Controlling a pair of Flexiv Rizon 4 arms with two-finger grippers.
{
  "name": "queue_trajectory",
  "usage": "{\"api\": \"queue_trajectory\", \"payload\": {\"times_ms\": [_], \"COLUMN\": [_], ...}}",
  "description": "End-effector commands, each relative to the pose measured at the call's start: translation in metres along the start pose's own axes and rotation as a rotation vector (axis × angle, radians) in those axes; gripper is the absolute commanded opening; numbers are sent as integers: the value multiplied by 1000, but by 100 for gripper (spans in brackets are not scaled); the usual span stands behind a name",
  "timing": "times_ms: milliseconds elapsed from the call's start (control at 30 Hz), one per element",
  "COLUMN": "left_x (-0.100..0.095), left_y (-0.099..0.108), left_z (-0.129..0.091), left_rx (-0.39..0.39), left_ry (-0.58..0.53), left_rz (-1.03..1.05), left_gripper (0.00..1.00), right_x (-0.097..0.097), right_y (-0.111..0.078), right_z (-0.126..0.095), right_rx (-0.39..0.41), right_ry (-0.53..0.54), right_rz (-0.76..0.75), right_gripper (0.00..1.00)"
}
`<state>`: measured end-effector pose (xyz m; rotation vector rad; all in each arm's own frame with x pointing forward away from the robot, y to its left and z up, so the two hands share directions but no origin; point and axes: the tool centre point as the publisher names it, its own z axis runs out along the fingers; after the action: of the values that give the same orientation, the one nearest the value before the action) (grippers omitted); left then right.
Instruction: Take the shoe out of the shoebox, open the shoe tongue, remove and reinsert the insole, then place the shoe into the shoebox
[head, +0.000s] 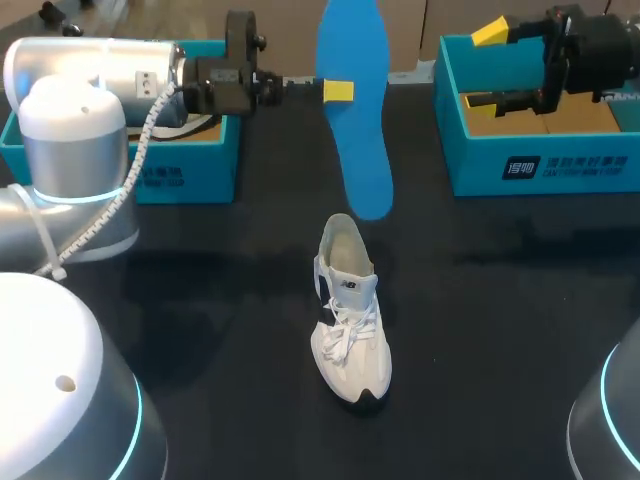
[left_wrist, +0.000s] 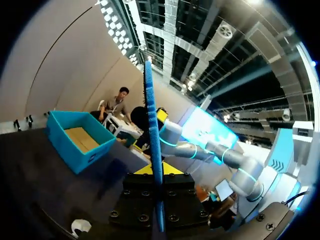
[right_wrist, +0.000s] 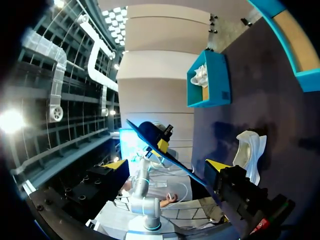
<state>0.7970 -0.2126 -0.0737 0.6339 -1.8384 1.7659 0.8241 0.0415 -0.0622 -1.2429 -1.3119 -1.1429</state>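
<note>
A blue insole (head: 356, 120) hangs upright in the air above the table, behind the white shoe (head: 350, 325). My left gripper (head: 338, 91) is shut on the insole's edge near its upper half. In the left wrist view the insole (left_wrist: 152, 130) rises edge-on from between the fingers. The shoe stands on the black table with its tongue up and its toe toward the front. My right gripper (head: 492, 65) hovers open over the right teal shoebox (head: 545, 165), holding nothing. In the right wrist view its fingers (right_wrist: 217, 166) stand wide apart, with the insole (right_wrist: 167, 152) and the shoe (right_wrist: 250, 150) ahead.
A second teal box (head: 185, 165) with a white shoe inside stands at the back left, partly behind my left arm. The right shoebox shows a bare cardboard floor (head: 580, 115). Black table surface (head: 200, 330) lies open around the shoe.
</note>
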Motion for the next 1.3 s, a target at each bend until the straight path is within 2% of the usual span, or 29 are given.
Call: {"api": "queue_trajectory", "payload": {"times_ms": [33, 667, 867, 1067, 1300], "left_x": [-2, -2, -13, -21, -32], "left_y": [-2, -2, 1, 0, -4], "left_z": [-1, -1, 7, 13, 17], "left_rx": [-41, -41, -50, -53, -44], "left_ry": [66, 66, 91, 106, 98], "left_rz": [-499, -499, -612, -644, -659], "left_gripper": [0, 0, 0, 0, 0], "right_x": [0, 0, 0, 9, 22], "right_y": [0, 0, 0, -12, -23], "right_z": [1, 1, 1, 9, 17], "right_rx": [-1, -1, -1, -12, -17], "right_ry": [-2, -2, -2, -134, -224], "right_rz": [0, 0, 0, 0, -32], "right_gripper": [100, 100, 100, 100, 100]}}
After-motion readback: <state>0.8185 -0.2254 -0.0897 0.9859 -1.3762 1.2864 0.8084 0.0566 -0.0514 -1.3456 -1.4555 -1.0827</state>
